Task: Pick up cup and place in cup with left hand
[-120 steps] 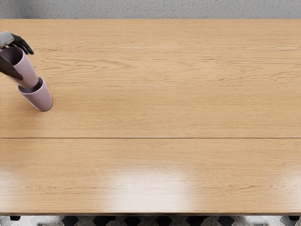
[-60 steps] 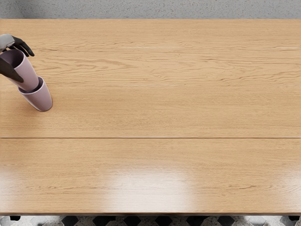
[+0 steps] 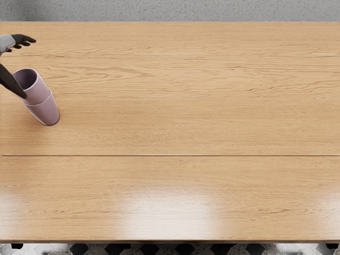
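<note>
On the tabletop [image 3: 175, 127], left side: upper cup [image 3: 39, 94] nested in lower cup [image 3: 45, 112]. Left hand [image 3: 20, 40] spread, gripping nothing. Likely release step; next, withdraw without tipping the stack.

"Where do we have our left hand [image 3: 7, 43]?"
"At the left edge of our view, dark fingers [image 3: 24, 39] stretched out and relaxed, dark thumb [image 3: 10, 83] slanting well apart from them"

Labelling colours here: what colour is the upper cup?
The upper cup is pinkish mauve; head view.
</note>
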### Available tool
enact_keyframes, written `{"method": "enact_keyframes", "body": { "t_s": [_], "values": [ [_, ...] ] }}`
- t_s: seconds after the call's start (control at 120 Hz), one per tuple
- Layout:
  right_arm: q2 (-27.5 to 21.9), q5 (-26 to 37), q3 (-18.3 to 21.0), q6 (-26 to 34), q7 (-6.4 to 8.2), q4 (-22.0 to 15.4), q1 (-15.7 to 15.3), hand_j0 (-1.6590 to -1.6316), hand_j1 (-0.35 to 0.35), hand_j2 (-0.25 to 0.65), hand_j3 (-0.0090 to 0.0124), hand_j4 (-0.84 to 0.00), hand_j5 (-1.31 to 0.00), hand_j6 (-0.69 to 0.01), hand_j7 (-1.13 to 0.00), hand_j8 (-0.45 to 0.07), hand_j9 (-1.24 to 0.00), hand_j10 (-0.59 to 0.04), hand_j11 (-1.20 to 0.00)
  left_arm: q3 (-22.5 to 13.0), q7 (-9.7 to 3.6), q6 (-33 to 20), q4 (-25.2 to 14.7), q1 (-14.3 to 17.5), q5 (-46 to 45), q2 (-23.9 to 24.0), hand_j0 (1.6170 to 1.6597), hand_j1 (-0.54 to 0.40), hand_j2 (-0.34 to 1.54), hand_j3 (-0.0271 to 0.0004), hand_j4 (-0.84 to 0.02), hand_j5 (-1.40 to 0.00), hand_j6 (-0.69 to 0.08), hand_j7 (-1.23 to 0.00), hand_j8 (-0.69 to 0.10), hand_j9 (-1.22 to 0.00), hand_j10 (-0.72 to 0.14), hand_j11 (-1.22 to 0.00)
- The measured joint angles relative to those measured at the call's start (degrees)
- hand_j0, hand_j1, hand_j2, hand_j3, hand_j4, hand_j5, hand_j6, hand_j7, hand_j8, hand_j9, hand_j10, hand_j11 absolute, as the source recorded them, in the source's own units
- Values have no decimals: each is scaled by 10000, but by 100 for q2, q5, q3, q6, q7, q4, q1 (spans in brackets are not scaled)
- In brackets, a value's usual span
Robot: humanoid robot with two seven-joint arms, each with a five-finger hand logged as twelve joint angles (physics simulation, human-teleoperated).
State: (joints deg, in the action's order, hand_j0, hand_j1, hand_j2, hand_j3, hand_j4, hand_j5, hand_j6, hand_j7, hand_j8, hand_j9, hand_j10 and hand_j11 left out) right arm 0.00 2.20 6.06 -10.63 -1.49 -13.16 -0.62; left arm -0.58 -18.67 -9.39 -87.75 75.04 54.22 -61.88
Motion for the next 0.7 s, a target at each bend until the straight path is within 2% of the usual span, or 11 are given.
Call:
{"method": "enact_keyframes", "body": {
  "t_s": [0.15, 0.208, 0.3, 0.425, 0.492, 0.558, 0.7],
  "values": [
    [0, 0, 0, 0, 0, 1, 0, -16581, -3310, -31, 0, -149, -195, -148, -195, -149, -195, -149, -195, 3, 6, -3, -41, -44, -7, 10, 16577, 2014, 330, 0, -1403, -1755, -1378, -1743, -1300, -1740, -1326, -1734],
    [0, 0, 0, 0, 0, 0, 0, -16581, -3310, -31, 0, -149, -195, -148, -195, -149, -195, -149, -195, 56, 138, 19, -47, -44, -194, 78, 16578, 2128, 308, 0, -1306, -1613, -1295, -1602, -1234, -1598, -1245, -1593],
    [0, 0, 0, 0, 0, 1, 0, -16581, -3310, -31, 0, -149, -195, -148, -195, -148, -195, -149, -195, 474, 327, 180, -57, -44, -971, 177, 16579, 2389, 257, 0, -1076, -1304, -1076, -1296, -1036, -1292, -1033, -1287],
    [0, 0, 1, 0, 0, 0, 0, -16581, -3310, -31, 0, -149, -195, -148, -195, -149, -195, -149, -195, 929, 415, 542, -71, -43, -1622, 424, 16579, 2703, 188, 0, -783, -933, -791, -926, -768, -923, -757, -919],
    [0, 0, 0, 0, 0, -1, 0, -16581, -3309, -31, 0, -149, -195, -148, -195, -148, -195, -149, -195, 1044, 424, 957, -98, -43, -1757, 708, 16580, 2895, 148, 0, -603, -710, -612, -705, -595, -702, -584, -698],
    [0, 0, 1, 0, 0, 0, 0, -16581, -3310, -31, 0, -149, -195, -148, -195, -149, -195, -149, -195, 1103, 340, 1343, -112, -49, -1831, 978, 16580, 3033, 117, 0, -474, -550, -485, -545, -471, -542, -460, -540],
    [0, 0, 0, 0, 0, -1, 0, -16581, -3310, -31, 0, -149, -195, -148, -195, -149, -195, -149, -195, 1153, 256, 1760, -122, -128, -1993, 999, 16580, 3206, 76, 0, -310, -347, -321, -343, -313, -341, -300, -339]
  ]
}}
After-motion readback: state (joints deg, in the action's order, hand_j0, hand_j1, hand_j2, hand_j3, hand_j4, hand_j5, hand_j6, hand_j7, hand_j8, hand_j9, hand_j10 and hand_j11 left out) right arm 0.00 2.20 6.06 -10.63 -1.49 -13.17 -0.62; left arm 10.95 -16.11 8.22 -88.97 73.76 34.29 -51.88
